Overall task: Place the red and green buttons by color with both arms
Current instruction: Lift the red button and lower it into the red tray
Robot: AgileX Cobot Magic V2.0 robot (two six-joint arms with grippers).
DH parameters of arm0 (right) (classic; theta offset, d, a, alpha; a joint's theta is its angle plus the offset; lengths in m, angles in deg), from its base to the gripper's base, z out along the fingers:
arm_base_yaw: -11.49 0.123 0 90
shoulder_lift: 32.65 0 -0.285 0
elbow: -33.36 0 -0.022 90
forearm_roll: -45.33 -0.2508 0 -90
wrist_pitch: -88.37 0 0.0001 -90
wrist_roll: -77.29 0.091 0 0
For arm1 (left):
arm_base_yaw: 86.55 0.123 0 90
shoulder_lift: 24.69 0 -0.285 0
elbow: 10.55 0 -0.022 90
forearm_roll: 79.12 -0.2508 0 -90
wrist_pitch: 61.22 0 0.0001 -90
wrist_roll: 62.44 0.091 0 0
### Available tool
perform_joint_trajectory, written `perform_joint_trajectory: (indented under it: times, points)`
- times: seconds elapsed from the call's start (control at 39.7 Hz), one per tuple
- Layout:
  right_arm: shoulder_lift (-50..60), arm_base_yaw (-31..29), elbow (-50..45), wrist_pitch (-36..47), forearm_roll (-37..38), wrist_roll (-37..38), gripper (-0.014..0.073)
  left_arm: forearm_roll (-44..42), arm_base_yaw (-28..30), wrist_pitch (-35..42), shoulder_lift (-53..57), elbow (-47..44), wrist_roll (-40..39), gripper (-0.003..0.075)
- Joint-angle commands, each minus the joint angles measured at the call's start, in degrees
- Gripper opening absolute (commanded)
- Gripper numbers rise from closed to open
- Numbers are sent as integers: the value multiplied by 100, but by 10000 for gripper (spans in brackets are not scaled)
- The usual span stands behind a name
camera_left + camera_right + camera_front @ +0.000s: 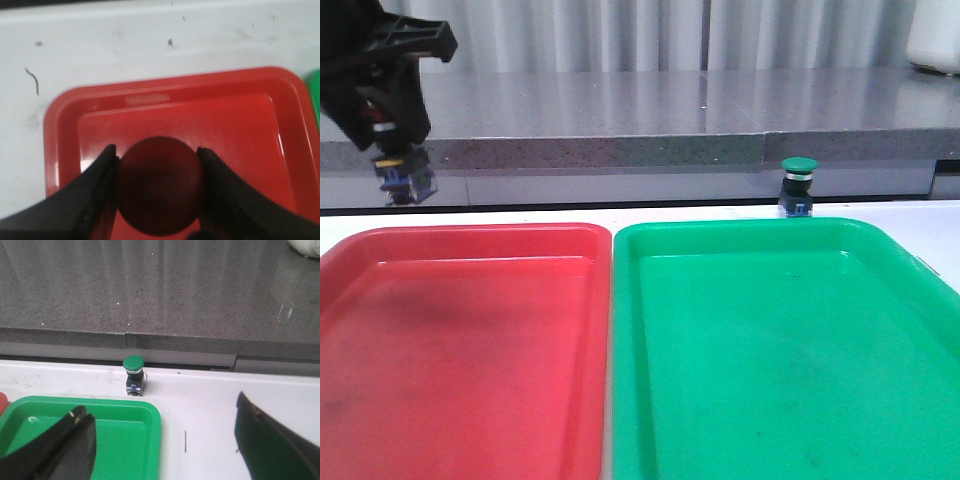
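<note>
Two trays fill the foreground of the front view – a red tray [460,330] on the left, a green tray [790,340] touching it on the right, both on a white counter [935,225]. Left fingers [100,200] are clamped on the red button [161,185], held in the air above the red tray's far left corner. Right fingers [55,445] are spread wide and grip nothing. A green button [798,186] stands upright on the counter just behind the green tray's far rim – apart from it.
</note>
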Motion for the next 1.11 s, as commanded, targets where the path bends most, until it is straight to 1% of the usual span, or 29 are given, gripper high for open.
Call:
perform_joint_trajectory:
  times: [0.0, 0.1, 0.28, 0.43, 0.55, 0.6, 0.65, 0.78, 0.93, 1.01, 1.08]
  points:
    - [5, -16, 209, 410, -30, -9, 587, 4, -223, 497, 496, -445, -263, -19]
    - [5, -16, 209, 410, -30, -9, 587, 16, -436, 671, 574, -1001, -445, -19]
    - [5, -16, 209, 410, -30, -9, 587, 36, -824, 1315, 574, -1684, -578, -19]
    - [5, -16, 209, 410, -30, -9, 587, 36, -905, 1823, 574, -1895, -704, -19]
    - [5, -16, 209, 410, -30, -9, 587, 36, -905, 1780, 561, -1910, -704, -17]
    - [5, -16, 209, 410, -30, -9, 587, 26, -905, 1780, 536, -1910, -704, -4]
    - [5, -16, 209, 410, -30, -9, 587, 26, -905, 1780, 475, -1910, -704, 25]
    - [5, -16, 209, 410, -30, -9, 587, -18, -905, 1704, 311, -1910, -704, 125]
    - [5, -16, 209, 410, -30, -9, 587, -46, -905, 1741, 313, -1910, -704, 216]
    - [5, -16, 209, 410, -30, -9, 587, -57, -905, 1741, 351, -1887, -694, 291]
    - [5, -16, 209, 410, -30, -9, 587, -57, -905, 1751, 421, -1887, -681, 410]
